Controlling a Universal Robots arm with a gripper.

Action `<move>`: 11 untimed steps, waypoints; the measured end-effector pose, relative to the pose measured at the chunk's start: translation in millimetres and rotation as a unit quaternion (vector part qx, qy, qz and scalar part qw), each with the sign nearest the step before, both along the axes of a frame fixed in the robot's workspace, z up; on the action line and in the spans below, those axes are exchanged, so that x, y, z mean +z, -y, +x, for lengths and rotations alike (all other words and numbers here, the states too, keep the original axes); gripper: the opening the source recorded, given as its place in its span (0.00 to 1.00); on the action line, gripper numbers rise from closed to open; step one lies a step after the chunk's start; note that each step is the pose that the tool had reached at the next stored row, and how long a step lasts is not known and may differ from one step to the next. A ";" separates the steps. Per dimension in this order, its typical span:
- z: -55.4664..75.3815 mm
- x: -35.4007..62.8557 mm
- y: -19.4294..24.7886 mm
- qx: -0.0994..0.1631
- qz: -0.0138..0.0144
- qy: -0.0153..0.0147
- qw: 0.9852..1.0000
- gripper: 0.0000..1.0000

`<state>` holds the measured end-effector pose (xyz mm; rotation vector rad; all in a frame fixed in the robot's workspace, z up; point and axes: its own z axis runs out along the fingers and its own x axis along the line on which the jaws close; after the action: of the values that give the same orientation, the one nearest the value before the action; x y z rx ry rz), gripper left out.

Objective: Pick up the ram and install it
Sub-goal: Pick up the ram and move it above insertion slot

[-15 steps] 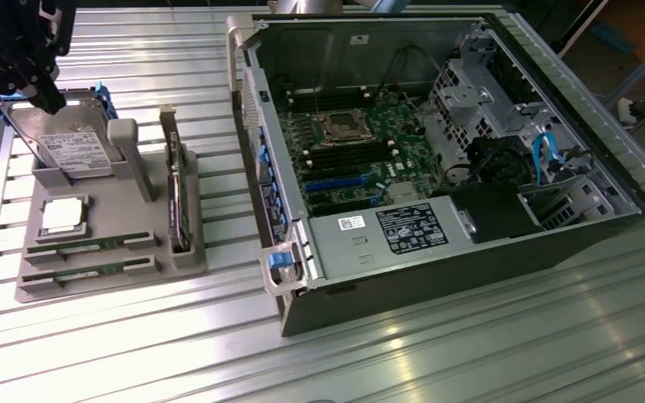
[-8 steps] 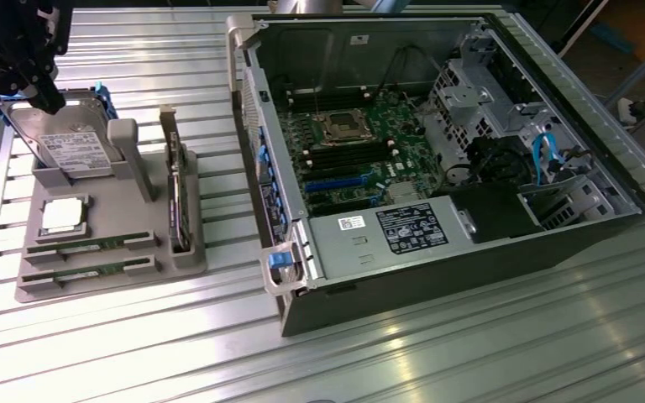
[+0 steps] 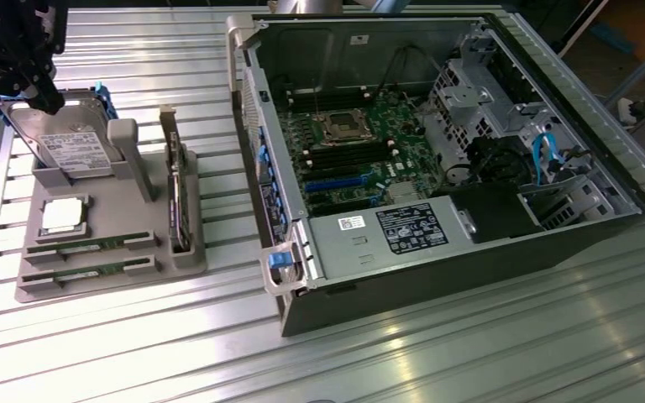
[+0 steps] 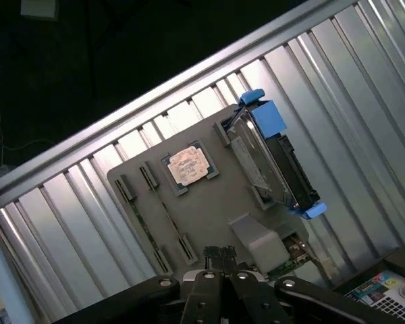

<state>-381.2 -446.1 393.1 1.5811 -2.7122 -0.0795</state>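
1. Hand (image 3: pixel 48 102): the dark fingers are pressed together with nothing between them. It hangs high over the middle of the grey holder tray (image 3: pixel 115 288), with the hard drive (image 3: pixel 70 149) in its blue caddy off to one side.
2. Ram (image 3: pixel 76 245): it sits seated on edge in a slot at one end of the tray. From the hand it lies on the side away from the hard drive. A second ram stick (image 3: pixel 74 274) lies parallel, one slot further from the hand.
3. Long axis: both sticks run across the tray's width, crosswise to the line from hand to ram. In my judgement the fingers must close across the thin faces.
4. Materials: the ram is a thin, rigid green board with only a narrow top edge exposed. The tray is matte moulded grey plastic. The tabletop (image 3: pixel 412 361) is ribbed, reflective aluminium.
5. Neighbours: a dark expansion card (image 3: pixel 175 197) stands on edge beside the ram's end. The open computer case (image 3: pixel 412 290) lies beyond it, motherboard (image 3: pixel 351 147) exposed.
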 end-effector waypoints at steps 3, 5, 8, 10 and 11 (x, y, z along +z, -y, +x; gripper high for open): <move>0.0 0.0 0.0 0.015 0.000 0.000 1.000 0.11; 0.0 0.0 0.0 0.031 0.000 0.000 1.000 0.11; 0.0 0.0 0.0 0.046 0.000 0.000 0.999 0.11; 0.0 0.0 0.0 0.056 0.000 0.000 0.998 0.11; 0.0 0.0 0.0 0.061 0.000 0.000 0.998 0.11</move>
<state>-381.2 -446.1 393.1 1.7421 -2.6081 -0.0792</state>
